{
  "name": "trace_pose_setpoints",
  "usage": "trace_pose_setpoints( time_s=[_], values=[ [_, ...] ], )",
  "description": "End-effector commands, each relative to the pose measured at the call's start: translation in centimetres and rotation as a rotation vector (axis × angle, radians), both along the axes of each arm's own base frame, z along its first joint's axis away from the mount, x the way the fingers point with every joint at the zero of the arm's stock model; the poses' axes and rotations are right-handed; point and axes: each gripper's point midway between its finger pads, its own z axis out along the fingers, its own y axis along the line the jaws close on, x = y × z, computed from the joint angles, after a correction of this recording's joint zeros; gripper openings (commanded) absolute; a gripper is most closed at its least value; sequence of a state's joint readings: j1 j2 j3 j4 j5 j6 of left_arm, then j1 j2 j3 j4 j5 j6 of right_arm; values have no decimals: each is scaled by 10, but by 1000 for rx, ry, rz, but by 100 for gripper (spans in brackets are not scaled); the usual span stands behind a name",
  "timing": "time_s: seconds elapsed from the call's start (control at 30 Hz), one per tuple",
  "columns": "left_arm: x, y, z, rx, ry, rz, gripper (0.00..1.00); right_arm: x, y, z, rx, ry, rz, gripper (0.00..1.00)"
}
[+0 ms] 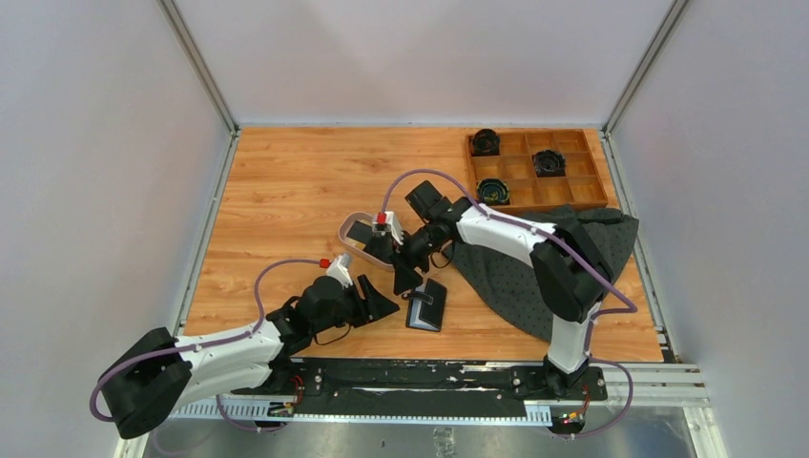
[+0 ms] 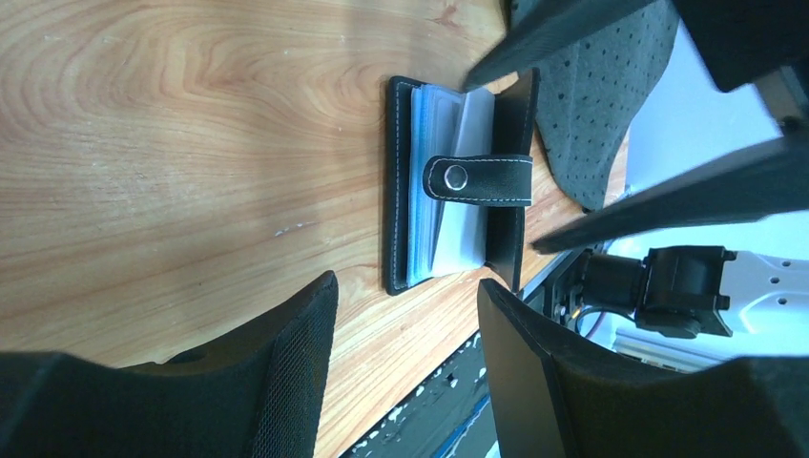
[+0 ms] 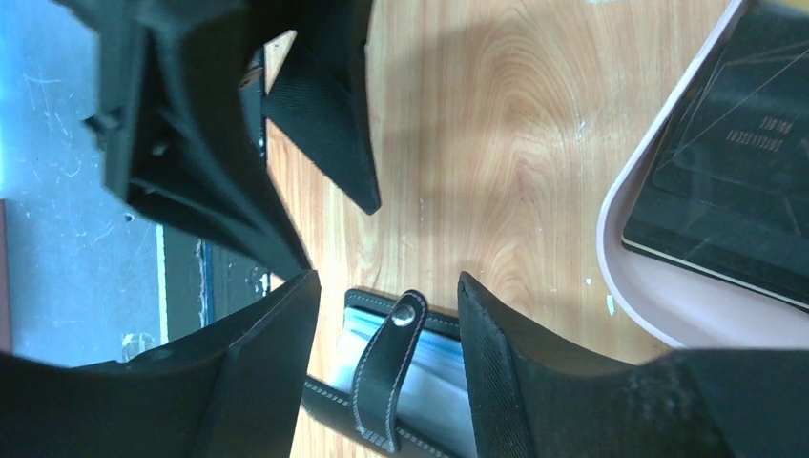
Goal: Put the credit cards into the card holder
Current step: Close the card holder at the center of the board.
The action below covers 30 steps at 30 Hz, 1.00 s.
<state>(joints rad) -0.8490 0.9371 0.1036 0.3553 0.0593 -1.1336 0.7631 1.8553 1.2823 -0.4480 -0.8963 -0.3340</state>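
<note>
top external: card holder (image 1: pixel 426 305) lies open on the table (image 1: pixel 286 191). left gripper (image 1: pixel 386 303) sits just left of it, right gripper (image 1: pixel 408 279) hovers over it; both jaws spread, empty. two dark credit cards sit in the tray (image 3: pixel 658 305) beyond the card holder; you have them left to slot.

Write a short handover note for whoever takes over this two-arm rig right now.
Left gripper: jaws open, empty, facing the card holder.
Right gripper: jaws open, empty, above the card holder's strap.
Card holder: unsnapped, on the table between the grippers.
Cards: a black card lies in the tray; another dark one lies beside it.
Done: unclear whether any card is filed.
Left: move both cards into sleeves.
</note>
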Motion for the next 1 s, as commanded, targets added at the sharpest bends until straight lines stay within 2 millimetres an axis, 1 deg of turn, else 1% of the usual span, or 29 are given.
trace_pose_setpoints(
  time_s=[0.0, 0.07, 0.2, 0.27, 0.37, 0.43, 0.5, 0.57, 0.6, 0.63, 0.7, 0.8, 0.87, 0.97],
  values=[
    [-4, 0, 1, 2, -15, -20, 59, -12, -14, 51, 72, -122, 113, 59],
    [-4, 1, 2, -1, -22, -19, 59, -14, -24, 61, 84, -170, 134, 59],
    [-3, 0, 5, -6, -33, -19, 59, -17, -50, 74, 114, -226, 144, 59],
    [-3, -1, 6, -8, -35, -21, 59, -13, -63, 79, 129, -235, 111, 58],
    [-2, -1, 6, -5, -39, -25, 59, -1, -85, 85, 165, -215, 25, 55],
    [-2, -2, 8, -6, -43, -30, 59, 10, -101, 85, 182, -195, -47, 53],
    [-2, -3, 7, -2, -45, -34, 59, 17, -115, 75, 151, -177, -113, 49],
    [-2, -3, 7, 5, -44, -40, 59, 9, -123, 51, 97, -131, -120, 45],
    [-2, -4, 6, 9, -45, -43, 60, 3, -123, 40, 85, -94, -113, 40],
    [-2, -5, 6, 12, -44, -46, 60, 0, -122, 32, 62, -71, -107, 34],
    [-1, -6, 7, 18, -45, -54, 62, -2, -119, 18, 4, -39, -100, 29],
    [1, -10, 8, 28, -50, -65, 64, -5, -111, 4, -32, 33, -90, 25],
    [3, -11, 7, 37, -50, -71, 65, -8, -107, -9, -66, 70, -83, 22],
    [3, -16, 7, 49, -46, -91, 67, -4, -103, -25, -127, 109, -103, 21]
  ],
)
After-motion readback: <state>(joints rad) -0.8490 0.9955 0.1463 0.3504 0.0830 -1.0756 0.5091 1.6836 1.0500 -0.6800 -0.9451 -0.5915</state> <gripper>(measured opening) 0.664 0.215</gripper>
